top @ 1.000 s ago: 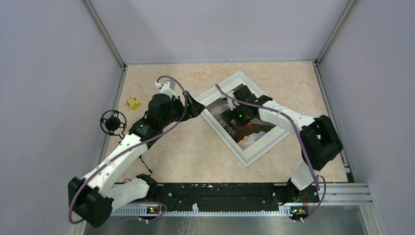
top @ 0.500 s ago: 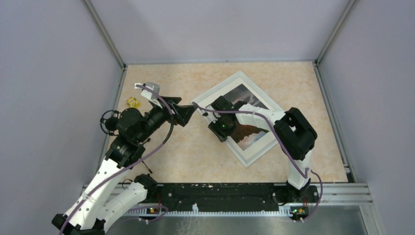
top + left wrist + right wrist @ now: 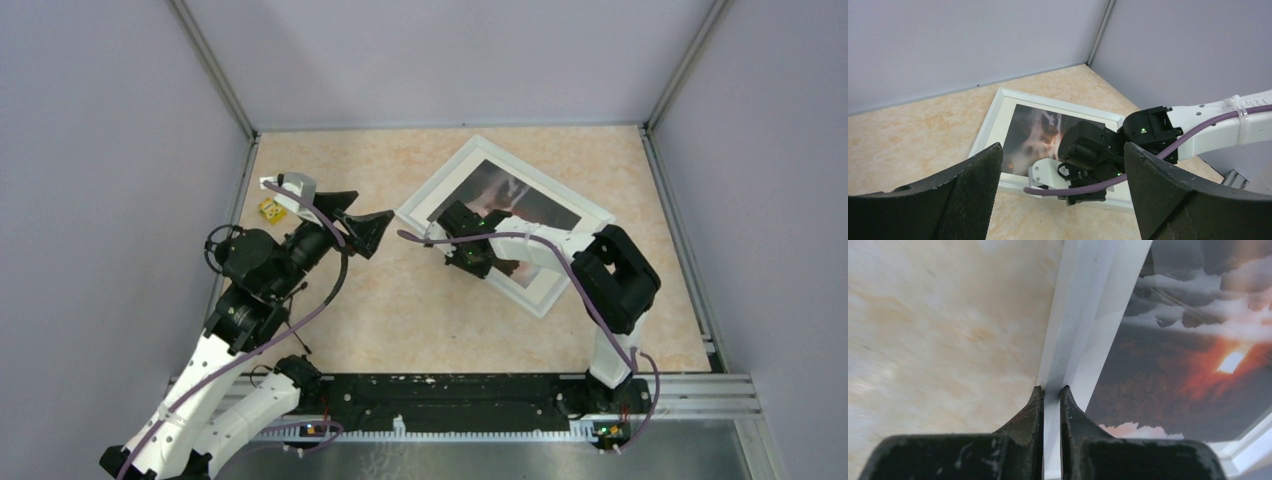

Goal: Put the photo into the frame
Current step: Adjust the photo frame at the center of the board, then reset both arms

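The frame (image 3: pixel 470 160), white with thin bars, lies flat and skewed at the table's middle right. The photo (image 3: pixel 520 195), dark with an orange-red glow, lies inside it. My right gripper (image 3: pixel 462 252) is shut on the frame's near-left bar. The right wrist view shows its tips (image 3: pixel 1051 389) pinching the white bar (image 3: pixel 1088 315), with the photo (image 3: pixel 1188 355) just to the right. My left gripper (image 3: pixel 372 232) hangs open to the left of the frame, touching nothing. In the left wrist view its fingers (image 3: pixel 1063 146) frame the right arm's wrist, the frame (image 3: pixel 993 112) and the photo (image 3: pixel 1033 130).
A small yellow object (image 3: pixel 270 209) lies near the left wall. A black round fixture (image 3: pixel 228 248) stands at the table's left edge. Grey walls close in the back and both sides. A metal rail (image 3: pixel 480 400) runs along the near edge.
My right gripper has closed on the frame's bar, and the frame has swung round and shifted toward the back right. My left arm has risen, still open.
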Robot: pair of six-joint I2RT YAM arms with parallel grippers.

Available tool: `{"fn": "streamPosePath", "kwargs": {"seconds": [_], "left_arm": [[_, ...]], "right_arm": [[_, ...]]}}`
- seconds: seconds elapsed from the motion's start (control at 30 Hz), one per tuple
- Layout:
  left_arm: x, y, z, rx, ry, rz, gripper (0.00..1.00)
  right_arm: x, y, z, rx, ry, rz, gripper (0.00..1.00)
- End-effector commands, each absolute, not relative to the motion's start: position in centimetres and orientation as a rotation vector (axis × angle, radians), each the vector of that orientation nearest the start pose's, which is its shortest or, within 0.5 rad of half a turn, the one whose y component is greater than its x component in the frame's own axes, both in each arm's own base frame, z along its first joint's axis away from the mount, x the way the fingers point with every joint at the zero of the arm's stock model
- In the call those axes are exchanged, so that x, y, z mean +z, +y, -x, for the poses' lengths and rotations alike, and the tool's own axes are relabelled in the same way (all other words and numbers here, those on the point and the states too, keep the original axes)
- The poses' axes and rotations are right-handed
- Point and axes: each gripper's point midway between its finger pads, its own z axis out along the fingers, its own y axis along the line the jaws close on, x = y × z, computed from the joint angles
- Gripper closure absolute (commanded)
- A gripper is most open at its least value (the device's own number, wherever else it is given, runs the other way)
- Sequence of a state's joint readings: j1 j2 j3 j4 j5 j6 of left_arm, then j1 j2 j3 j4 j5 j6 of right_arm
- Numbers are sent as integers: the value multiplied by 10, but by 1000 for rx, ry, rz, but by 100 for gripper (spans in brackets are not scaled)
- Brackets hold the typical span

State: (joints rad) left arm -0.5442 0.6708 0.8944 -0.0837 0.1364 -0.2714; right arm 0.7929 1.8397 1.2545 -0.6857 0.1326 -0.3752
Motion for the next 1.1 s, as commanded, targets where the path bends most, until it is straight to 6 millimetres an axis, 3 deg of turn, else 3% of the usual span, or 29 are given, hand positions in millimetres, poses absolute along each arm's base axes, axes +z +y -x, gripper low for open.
{"fn": "streamPosePath", "kwargs": {"seconds": [0.0,0.1,0.33,0.53,0.63,0.77,0.87,0.97,1.03,1.07], "left_arm": [[407,-178,-224,-742,1369,-323,7],[405,-186,-222,-752,1369,-347,7],[416,-191,-215,-737,1339,-381,7],[414,-187,-214,-742,1340,-352,7],[415,-187,-216,-735,1342,-348,7],[420,-180,-225,-673,1339,-320,7],[433,-174,-234,-613,1336,-289,6],[452,-162,-243,-557,1342,-220,3],[467,-155,-248,-524,1329,-178,1],[475,-152,-250,-507,1321,-163,1]], "right_arm": [[30,138,-290,-333,2396,1748,100],[27,115,-299,-331,2255,1889,100],[52,68,-361,-424,1982,1810,100],[73,35,-394,-574,1873,1762,97],[92,46,-383,-454,1930,1683,41],[151,83,-359,-311,1859,1448,5],[214,128,-334,-106,1756,1242,1],[316,156,-310,148,1624,810,1],[386,150,-289,397,1557,380,1],[411,140,-278,482,1516,204,1]]}}
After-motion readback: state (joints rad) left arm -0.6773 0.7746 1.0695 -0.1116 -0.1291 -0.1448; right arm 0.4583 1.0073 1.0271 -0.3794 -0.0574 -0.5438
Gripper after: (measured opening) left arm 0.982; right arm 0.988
